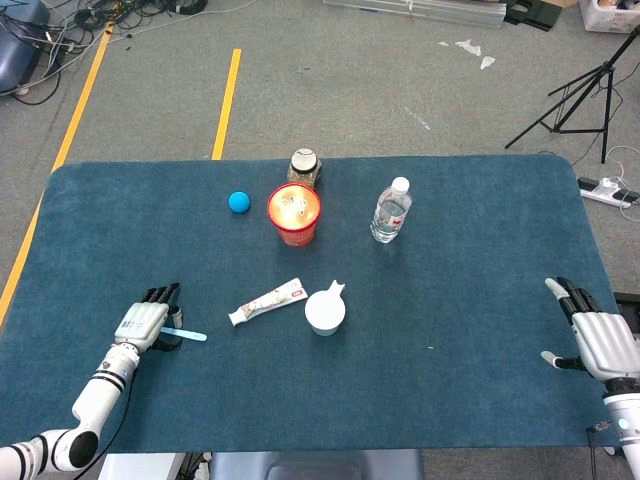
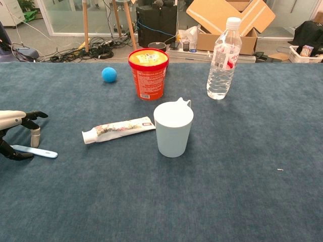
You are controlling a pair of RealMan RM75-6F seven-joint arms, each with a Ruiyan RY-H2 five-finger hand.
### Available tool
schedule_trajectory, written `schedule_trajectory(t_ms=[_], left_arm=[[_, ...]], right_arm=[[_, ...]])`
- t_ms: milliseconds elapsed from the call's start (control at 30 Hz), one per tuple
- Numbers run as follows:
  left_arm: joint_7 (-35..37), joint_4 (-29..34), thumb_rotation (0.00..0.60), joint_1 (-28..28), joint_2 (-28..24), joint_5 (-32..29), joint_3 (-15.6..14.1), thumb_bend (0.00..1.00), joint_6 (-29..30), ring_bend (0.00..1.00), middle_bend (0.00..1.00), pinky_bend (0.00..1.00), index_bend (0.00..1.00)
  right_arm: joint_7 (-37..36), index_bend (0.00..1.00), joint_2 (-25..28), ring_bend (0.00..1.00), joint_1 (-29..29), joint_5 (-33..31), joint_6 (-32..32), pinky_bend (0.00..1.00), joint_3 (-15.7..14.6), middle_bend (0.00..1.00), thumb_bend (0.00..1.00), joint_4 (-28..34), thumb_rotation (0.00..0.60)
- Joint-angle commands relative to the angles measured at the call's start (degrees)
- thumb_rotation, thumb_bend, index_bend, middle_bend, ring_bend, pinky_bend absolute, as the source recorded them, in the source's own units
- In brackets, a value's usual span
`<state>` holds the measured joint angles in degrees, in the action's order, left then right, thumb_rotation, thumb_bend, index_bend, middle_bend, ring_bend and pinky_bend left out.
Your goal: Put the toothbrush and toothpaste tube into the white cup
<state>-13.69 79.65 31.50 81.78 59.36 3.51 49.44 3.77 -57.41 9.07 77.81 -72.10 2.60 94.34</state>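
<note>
From my left hand [image 1: 142,324] toward 3 o'clock: open cloth up to the toothpaste tube [image 1: 266,301], white cup [image 1: 325,312] just past it. At 12 o'clock from cup, orange tub [image 1: 294,213] and water bottle [image 1: 390,211] block.
</note>
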Motion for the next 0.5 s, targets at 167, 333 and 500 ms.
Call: schedule_trajectory(t_ms=[167, 333, 500], left_arm=[[-0.53, -0.03, 0.6, 0.11, 0.21, -0.5, -0.05, 0.34, 0.05, 0.0, 0.0, 0.0, 0.51], [-0.68, 0.04, 0.6, 0.06, 0.25, -0.68, -0.09, 0.36, 0.25, 0.0, 0.0, 0.0, 0.53], [-0.47, 0.1, 0.6, -0.21, 0.26, -0.6, -0.14, 0.36, 0.67, 0.0, 0.0, 0.0, 0.55]], right_arm=[[-0.13, 0.06, 0.08, 0.13, -0.04, 0.01, -0.05, 0.58, 0.02, 0.09, 0.0, 0.04, 0.6], [-0.26, 0.06, 0.11, 0.13, -0.11, 0.12, -0.19, 0.58, 0.0, 0.1, 0.0, 0.05, 0.6], [-0.17, 0.06, 0.14, 0.13, -0.12, 0.11, -0.21, 0.58, 0.02, 0.09, 0.0, 0.15, 0.6]])
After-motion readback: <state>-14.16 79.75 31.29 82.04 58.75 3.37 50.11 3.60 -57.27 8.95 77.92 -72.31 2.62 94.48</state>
